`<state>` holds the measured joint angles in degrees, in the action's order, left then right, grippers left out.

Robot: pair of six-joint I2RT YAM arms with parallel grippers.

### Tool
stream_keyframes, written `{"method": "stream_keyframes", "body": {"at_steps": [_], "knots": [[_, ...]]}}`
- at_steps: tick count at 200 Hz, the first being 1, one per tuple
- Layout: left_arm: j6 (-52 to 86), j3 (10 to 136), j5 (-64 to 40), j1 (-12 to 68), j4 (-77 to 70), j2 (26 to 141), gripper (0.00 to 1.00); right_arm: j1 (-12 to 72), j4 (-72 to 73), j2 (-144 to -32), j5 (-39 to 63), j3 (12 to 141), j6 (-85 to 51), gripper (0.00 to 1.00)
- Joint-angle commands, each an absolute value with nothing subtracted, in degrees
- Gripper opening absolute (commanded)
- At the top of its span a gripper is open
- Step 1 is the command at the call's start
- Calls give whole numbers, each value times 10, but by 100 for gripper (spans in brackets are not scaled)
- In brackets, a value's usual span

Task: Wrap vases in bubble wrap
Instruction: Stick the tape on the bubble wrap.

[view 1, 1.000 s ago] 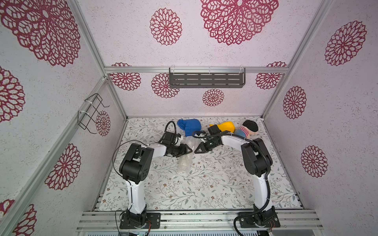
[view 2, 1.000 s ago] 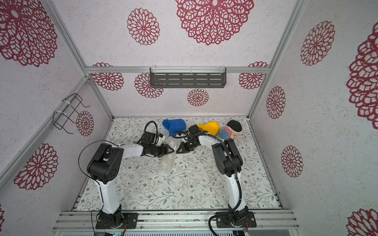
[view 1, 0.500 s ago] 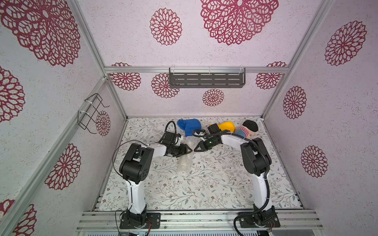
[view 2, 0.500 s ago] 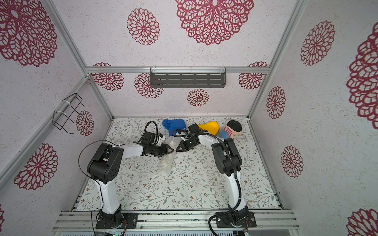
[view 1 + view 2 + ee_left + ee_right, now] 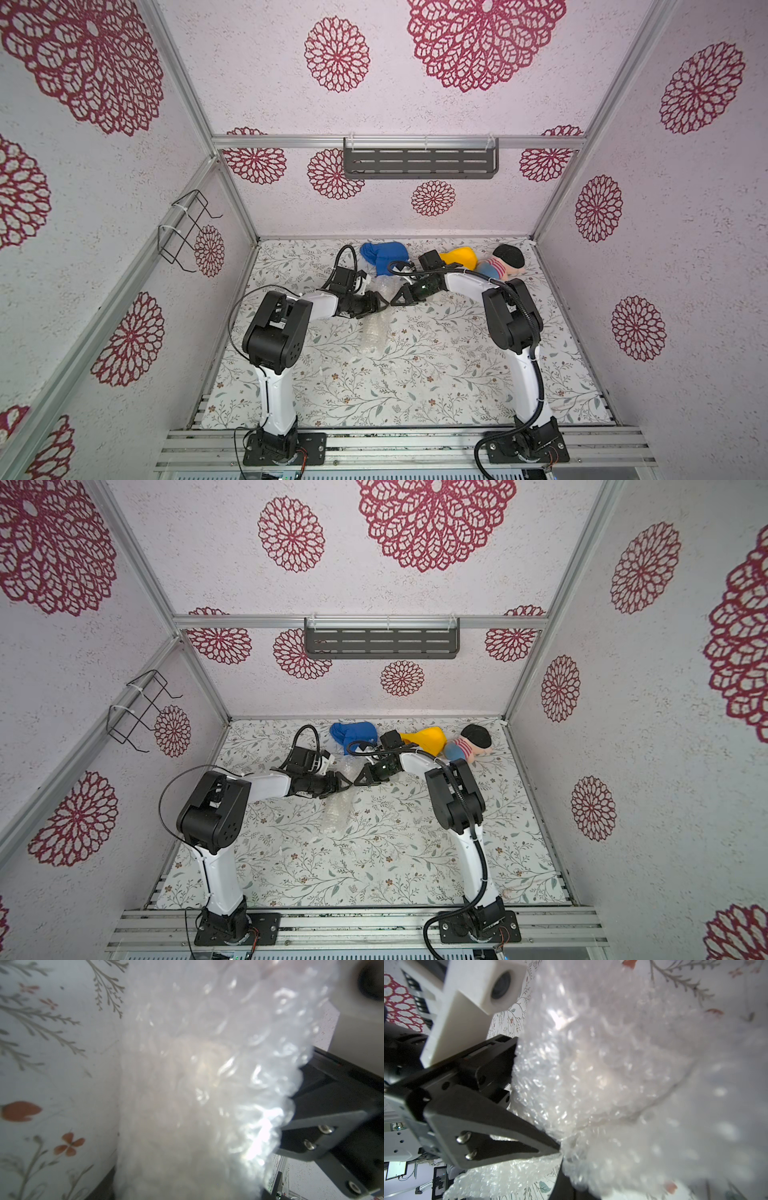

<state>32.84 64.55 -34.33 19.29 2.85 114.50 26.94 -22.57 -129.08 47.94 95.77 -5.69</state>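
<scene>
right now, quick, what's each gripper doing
left gripper: partly open, pinching the clear crinkly bubble wrap sheet
right gripper: closed, pinching the same sheet

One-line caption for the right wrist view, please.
Left gripper, jaws partly open, pinching a bunched fold of clear bubble wrap over the floral table.

Crinkly clear bubble wrap rolled around a dim pale vase, flat on the table.
</scene>
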Motion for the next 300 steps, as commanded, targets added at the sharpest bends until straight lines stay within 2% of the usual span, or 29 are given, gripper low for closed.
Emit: {"method": "stream_keyframes", "body": {"at_steps": [1,17,35,75,120,169,206,218,231,241,265,300], "knots": [[313,653,-374,201,39,1159,0,269,-160,-1297,445,975,-76,9],[313,653,-374,202,40,1158,0,272,-151,-1291,426,968,-77,24],[313,653,-373,201,40,1157,0,273,-144,-1284,415,955,-78,33],[313,653,-373,201,40,1158,0,272,-140,-1264,407,930,-72,39],[312,653,-371,201,40,1158,0,269,-139,-1220,400,890,-63,51],[311,653,-369,201,41,1155,0,258,-134,-1164,391,828,-57,56],[310,653,-368,201,44,1155,0,248,-133,-1124,387,787,-55,52],[310,653,-368,201,44,1155,0,245,-136,-1117,383,774,-51,43],[310,653,-368,201,44,1155,0,243,-138,-1115,380,763,-47,26],[310,653,-368,201,44,1155,0,244,-139,-1119,377,759,-47,18],[310,653,-367,201,44,1155,0,252,-133,-1139,375,766,-53,13],[310,653,-368,202,44,1154,0,264,-136,-1179,376,816,-61,13]]}}
